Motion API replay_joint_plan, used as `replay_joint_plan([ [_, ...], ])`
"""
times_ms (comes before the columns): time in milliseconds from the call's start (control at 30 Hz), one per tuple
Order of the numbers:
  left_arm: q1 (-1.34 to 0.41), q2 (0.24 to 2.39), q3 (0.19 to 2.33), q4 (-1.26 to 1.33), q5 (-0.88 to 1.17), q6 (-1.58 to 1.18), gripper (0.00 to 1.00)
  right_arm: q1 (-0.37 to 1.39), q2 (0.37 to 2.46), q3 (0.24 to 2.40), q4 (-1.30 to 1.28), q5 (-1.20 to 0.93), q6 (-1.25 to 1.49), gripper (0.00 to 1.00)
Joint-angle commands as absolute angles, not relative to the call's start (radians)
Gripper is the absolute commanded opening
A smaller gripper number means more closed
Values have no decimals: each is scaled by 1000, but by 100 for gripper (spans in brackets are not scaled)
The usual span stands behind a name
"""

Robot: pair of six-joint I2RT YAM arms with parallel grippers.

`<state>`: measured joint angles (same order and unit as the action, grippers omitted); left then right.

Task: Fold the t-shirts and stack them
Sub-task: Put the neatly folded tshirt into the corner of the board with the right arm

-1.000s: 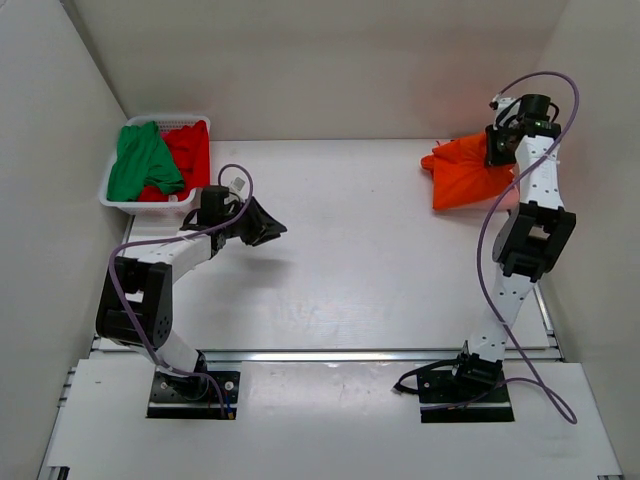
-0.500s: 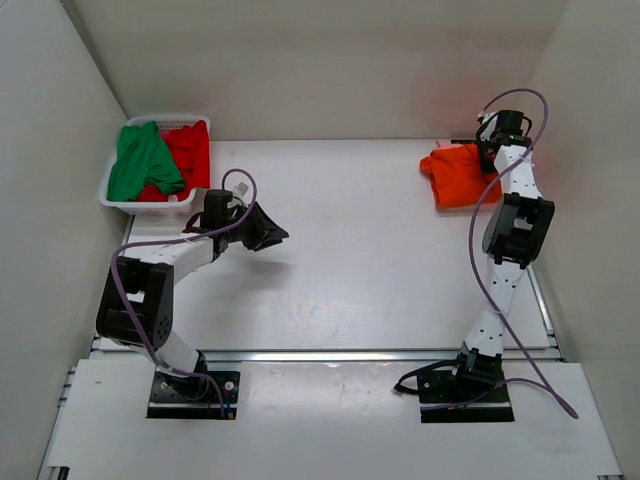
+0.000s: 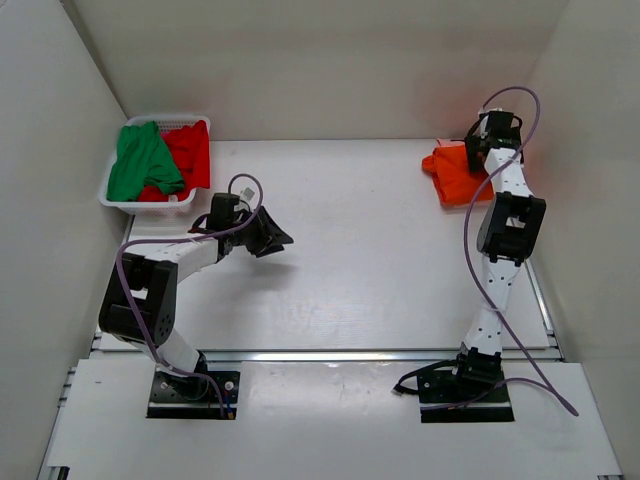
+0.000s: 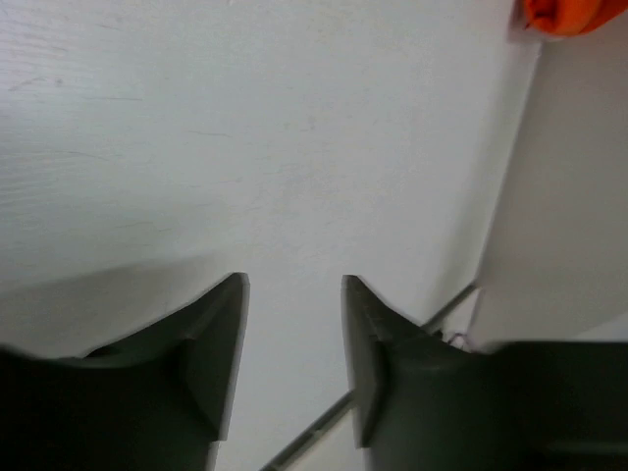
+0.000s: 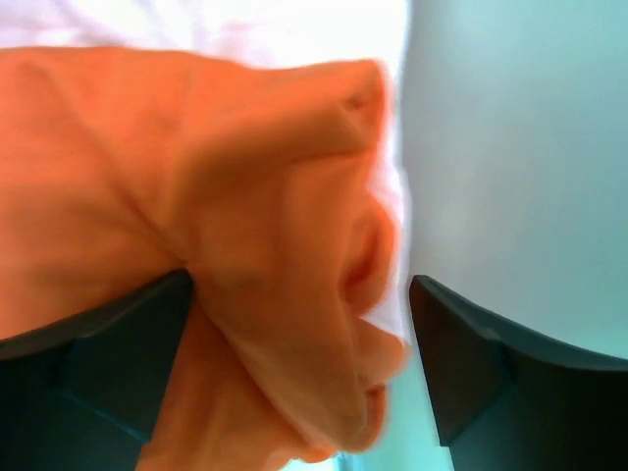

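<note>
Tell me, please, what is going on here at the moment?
The right gripper is at the far right corner of the table, its jaws open on either side of part of the orange t-shirt lying there. The left gripper hovers open and empty over bare tabletop. The green t-shirt and red t-shirt lie crumpled in the white basket at the far left, not yet folded.

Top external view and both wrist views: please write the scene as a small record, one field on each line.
left tool: open, empty, over bare table
right tool: open, fingers astride the orange t-shirt
orange t-shirt: folded, far right of table
basket: far left of table
red t-shirt: in basket
green t-shirt: in basket, draped partly over red t-shirt
</note>
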<state>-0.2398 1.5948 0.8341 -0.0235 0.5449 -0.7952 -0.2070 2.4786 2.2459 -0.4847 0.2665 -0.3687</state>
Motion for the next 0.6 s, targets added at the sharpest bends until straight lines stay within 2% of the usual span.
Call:
replay_joint_plan([
  [0, -233, 1560, 841, -90, 496, -749, 55, -177, 2373, 2254, -390, 348, -350, 94],
  [33, -235, 1562, 847, -110, 465, -730, 76, -166, 2340, 2255, -388, 371, -353, 99],
  [100, -212, 1568, 888, -222, 448, -681, 99, -144, 2286, 2253, -400, 397, -339, 99],
  [267, -175, 1594, 1000, -446, 367, -525, 98, -77, 2070, 2079, -445, 359, -240, 100],
  [433, -190, 1603, 1084, -584, 246, -379, 99, 52, 1896, 1912, -602, 382, -135, 99],
  [567, -225, 1583, 1095, -666, 243, -328, 99, 182, 1685, 1613, -623, 347, -5, 99],
])
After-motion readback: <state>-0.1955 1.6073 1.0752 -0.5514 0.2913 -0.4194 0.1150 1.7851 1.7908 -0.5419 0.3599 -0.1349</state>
